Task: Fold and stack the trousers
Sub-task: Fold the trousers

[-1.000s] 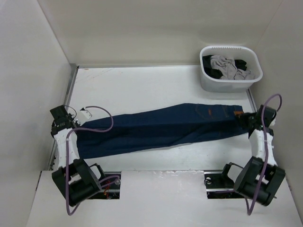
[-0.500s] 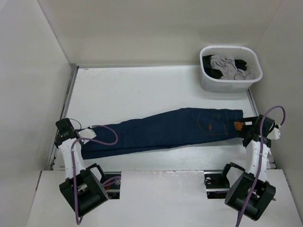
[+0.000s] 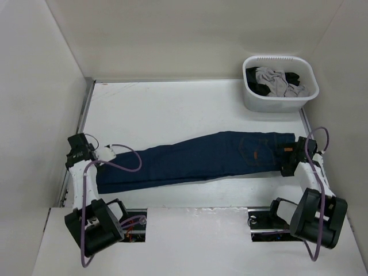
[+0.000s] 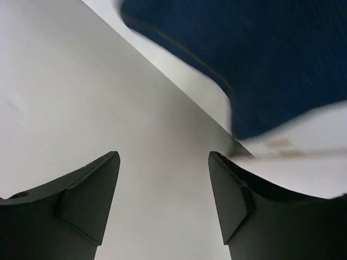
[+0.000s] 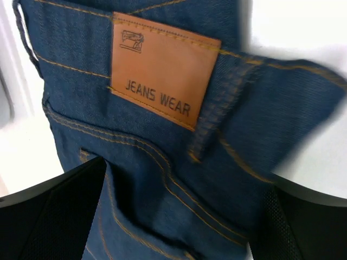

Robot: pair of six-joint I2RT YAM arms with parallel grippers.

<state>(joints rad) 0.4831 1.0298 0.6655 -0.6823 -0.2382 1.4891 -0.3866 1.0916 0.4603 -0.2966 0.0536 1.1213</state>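
The trousers [image 3: 195,161], dark navy denim, lie flat in a long strip across the table's near half, leg ends at the left and waistband at the right. My left gripper [image 3: 109,154] hangs just above the leg ends; in the left wrist view it [image 4: 164,157] is open in front of the left wall, with the denim [image 4: 260,59] beyond its fingertips. My right gripper [image 3: 287,158] sits over the waistband. In its wrist view it [image 5: 184,179] is wide open above the denim [image 5: 162,179], below the tan leather patch [image 5: 162,70]; nothing is pinched.
A white laundry basket [image 3: 253,102] with grey and dark clothes stands at the far right corner. White walls close in the table on the left, back and right. Both arm bases sit at the near edge.
Both grippers have opened and let go of the trousers, which dropped flat onto the table. The left gripper drew back from the leg ends; the right moved in over the waistband.
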